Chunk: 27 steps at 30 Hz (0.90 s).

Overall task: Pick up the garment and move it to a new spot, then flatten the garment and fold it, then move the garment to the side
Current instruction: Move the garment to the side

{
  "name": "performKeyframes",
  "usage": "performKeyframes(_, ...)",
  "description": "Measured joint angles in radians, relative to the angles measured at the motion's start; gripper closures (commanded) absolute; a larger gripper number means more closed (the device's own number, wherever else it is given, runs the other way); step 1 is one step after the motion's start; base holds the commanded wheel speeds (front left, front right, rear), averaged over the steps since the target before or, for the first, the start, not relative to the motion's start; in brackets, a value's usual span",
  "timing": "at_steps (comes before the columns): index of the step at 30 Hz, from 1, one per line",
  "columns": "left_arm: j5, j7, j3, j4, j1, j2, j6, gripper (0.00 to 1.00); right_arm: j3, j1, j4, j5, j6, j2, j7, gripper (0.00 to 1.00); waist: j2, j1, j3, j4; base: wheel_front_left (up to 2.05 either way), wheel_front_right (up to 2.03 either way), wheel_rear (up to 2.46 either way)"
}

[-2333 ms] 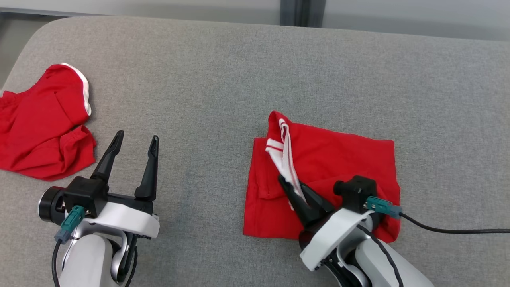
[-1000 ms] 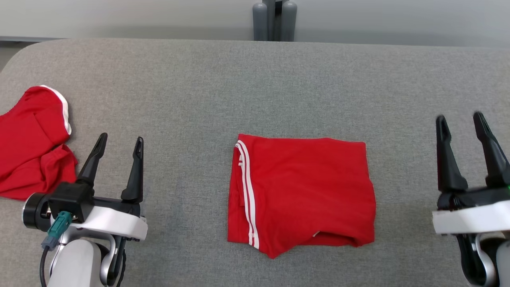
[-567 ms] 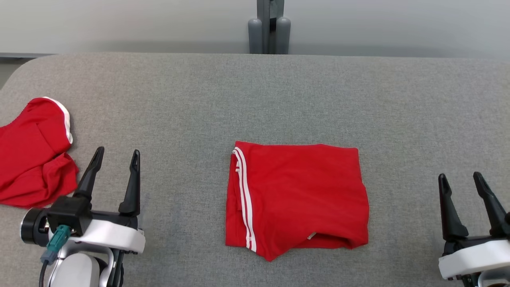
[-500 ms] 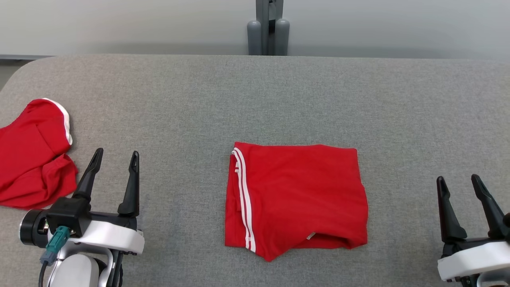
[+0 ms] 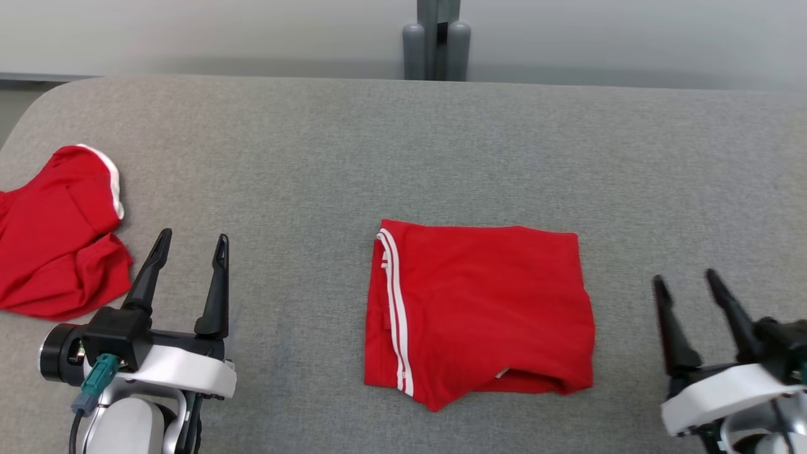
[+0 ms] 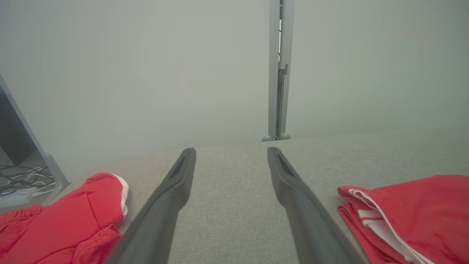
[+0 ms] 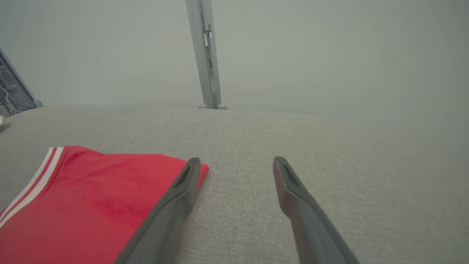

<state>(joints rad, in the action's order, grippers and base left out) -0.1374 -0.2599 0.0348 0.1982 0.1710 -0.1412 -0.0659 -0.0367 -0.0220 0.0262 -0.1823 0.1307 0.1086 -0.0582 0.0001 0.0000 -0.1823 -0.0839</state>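
The garment [image 5: 485, 312], red shorts with two white stripes along the left edge, lies folded flat in the middle of the grey padded table [image 5: 403, 157]. It also appears at the lower right of the left wrist view [image 6: 410, 216] and the lower left of the right wrist view [image 7: 84, 205]. My left gripper [image 5: 192, 243] hovers open to its left, nothing between the fingers. Right of the garment, my right gripper [image 5: 687, 280] is open and empty too, well apart from the cloth. In the left wrist view the gripper [image 6: 231, 152] [image 7: 236, 161] shows only grey table between its fingers.
A second red garment [image 5: 53, 236] with white trim lies crumpled at the table's left edge, also in the left wrist view [image 6: 62, 220]. A grey post [image 5: 436, 38] stands behind the far edge against a pale wall. Cables [image 6: 22, 178] lie off the table's left.
Over two seconds my right gripper let go of the garment and drew back to the right; the shorts now lie folded flat. In the last half second it shifted slightly left; the camera moved a little.
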Motion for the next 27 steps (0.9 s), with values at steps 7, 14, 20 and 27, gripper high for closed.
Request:
performKeyframes(7,-0.006,0.0,0.019,0.01,0.012,0.011,0.002,0.0,0.113,-0.031,0.081,-0.024,0.0,-0.004,0.04,0.0,0.0,0.0,-0.021,-0.048,0.0,0.0,0.0)
performKeyframes(14,-0.013,0.0,0.032,0.028,0.025,0.022,-0.001,0.0,0.125,-0.06,0.223,-0.046,0.0,-0.014,0.099,0.0,0.0,0.0001,-0.039,-0.097,0.0,0.0,0.0)
performKeyframes(20,-0.013,0.0,0.031,0.028,0.038,0.026,-0.002,0.0,0.142,-0.1,0.278,-0.055,0.0,-0.024,0.15,0.53,0.0,0.0,-0.052,-0.106,0.0,0.0,0.0)
performKeyframes(27,-0.012,0.0,0.022,0.015,0.046,0.024,-0.002,0.0,0.219,-0.144,0.163,-0.034,0.0,0.046,0.106,1.0,0.0,0.0,-0.067,-0.077,0.0,0.0,0.0)
